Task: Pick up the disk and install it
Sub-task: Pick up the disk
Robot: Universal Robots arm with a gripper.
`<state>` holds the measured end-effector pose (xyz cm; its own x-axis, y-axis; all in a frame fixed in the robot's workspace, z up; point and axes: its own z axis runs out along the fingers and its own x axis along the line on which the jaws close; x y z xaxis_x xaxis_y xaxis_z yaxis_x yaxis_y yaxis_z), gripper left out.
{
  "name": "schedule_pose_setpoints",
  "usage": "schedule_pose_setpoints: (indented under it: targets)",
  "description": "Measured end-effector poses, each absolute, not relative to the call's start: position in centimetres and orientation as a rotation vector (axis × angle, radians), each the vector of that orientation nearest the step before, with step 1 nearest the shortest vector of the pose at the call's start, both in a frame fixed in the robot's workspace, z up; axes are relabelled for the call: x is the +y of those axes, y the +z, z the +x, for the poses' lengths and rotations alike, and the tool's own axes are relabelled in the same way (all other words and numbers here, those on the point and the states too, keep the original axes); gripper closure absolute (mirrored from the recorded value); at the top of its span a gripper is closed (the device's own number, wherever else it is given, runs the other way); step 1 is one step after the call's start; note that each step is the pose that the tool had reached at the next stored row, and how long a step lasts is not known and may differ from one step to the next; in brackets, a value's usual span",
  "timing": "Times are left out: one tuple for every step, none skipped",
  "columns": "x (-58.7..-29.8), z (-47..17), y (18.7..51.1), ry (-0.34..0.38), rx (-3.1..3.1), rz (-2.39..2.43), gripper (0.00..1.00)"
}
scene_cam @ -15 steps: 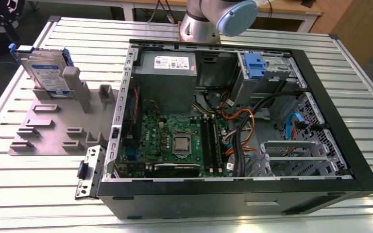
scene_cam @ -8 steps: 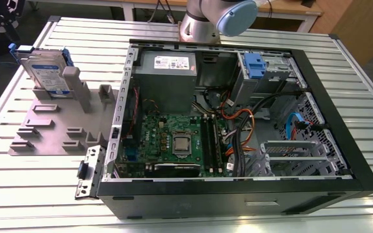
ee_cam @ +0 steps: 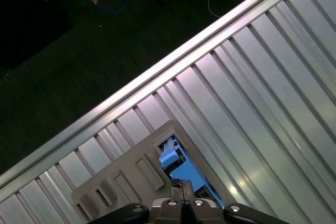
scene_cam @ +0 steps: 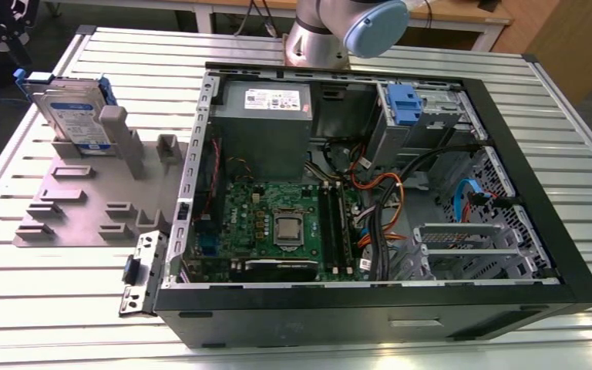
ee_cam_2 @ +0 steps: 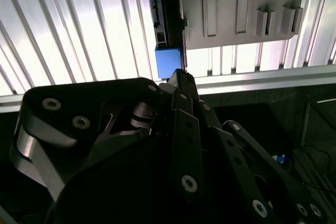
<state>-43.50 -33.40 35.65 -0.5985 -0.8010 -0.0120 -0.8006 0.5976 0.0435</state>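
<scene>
The disk (scene_cam: 70,116), a labelled drive in a blue carrier frame, stands on edge in a slot of the grey holder (scene_cam: 80,208) on the slatted metal tabletop (scene_cam: 59,308), at the exterior view's left of the open computer case (scene_cam: 378,193). In both wrist views the pincer (ee_cam_2: 178,74) (ee_cam: 181,183) hangs over the frame's blue end (ee_cam_2: 168,62) (ee_cam: 176,163), tips drawn narrow together and gripping nothing.
</scene>
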Motion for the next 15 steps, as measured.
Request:
schedule_pose_setpoints:
  targets:
    - [-33.40,-43.50,35.65,-0.069,-2.798,1.407,0.89]
    - [-33.40,-43.50,35.64,-0.069,-2.795,1.413,0.89]
    - [-33.40,-43.51,35.64,-0.069,-2.793,1.417,0.89]
    - [-33.40,-43.50,35.65,-0.069,-2.790,1.422,0.89]
    - [-33.40,-43.50,35.65,-0.069,-2.786,1.430,0.89]
    - [-33.40,-43.50,35.65,-0.069,-2.781,1.440,0.89]
    - [-33.41,-43.50,35.65,-0.069,-2.774,1.453,0.89]
    - [-33.41,-43.50,35.65,-0.069,-2.766,1.467,0.89]
    - [-33.41,-43.50,35.65,-0.069,-2.758,1.483,0.89]
    - [-33.40,-43.50,35.65,-0.069,-2.748,1.500,0.89]
    - [-33.40,-43.50,35.64,-0.069,-2.736,1.522,0.89]
    - [-33.40,-43.50,35.65,-0.069,-2.722,1.545,0.89]
    - [-33.41,-43.50,35.65,-0.068,-2.707,1.569,0.89]
    - [-33.40,-43.51,35.64,-0.068,-2.693,1.593,0.89]
    - [-33.40,-43.51,35.64,-0.068,-2.686,1.606,0.89]
